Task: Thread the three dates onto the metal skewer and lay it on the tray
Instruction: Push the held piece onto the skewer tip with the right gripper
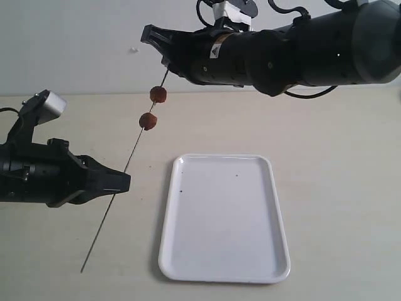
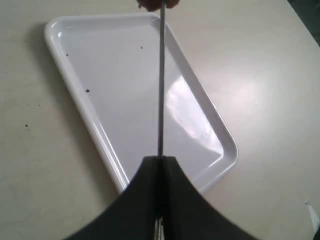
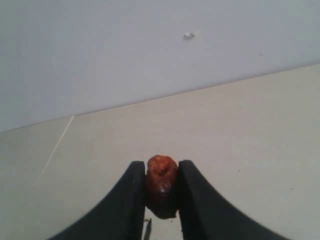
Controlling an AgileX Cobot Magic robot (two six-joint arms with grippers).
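The metal skewer (image 1: 123,170) slants up over the table, and my left gripper (image 1: 124,182) is shut on its lower part. Two dates (image 1: 158,94) (image 1: 148,120) sit threaded on its upper part. My right gripper (image 1: 155,47) hangs at the skewer's top end, shut on the third date (image 3: 161,181), which the fingers hide in the exterior view. In the left wrist view the skewer (image 2: 161,85) runs out from the shut left gripper (image 2: 160,161) over the white tray (image 2: 100,125), with a date (image 2: 156,4) at the frame edge. The tray (image 1: 276,251) lies flat to the right of the skewer.
A pale wall (image 1: 75,44) stands behind the beige table (image 1: 338,157). The tray holds only a few dark specks (image 1: 181,190). The skewer's low tip (image 1: 83,270) hangs near the table's front left.
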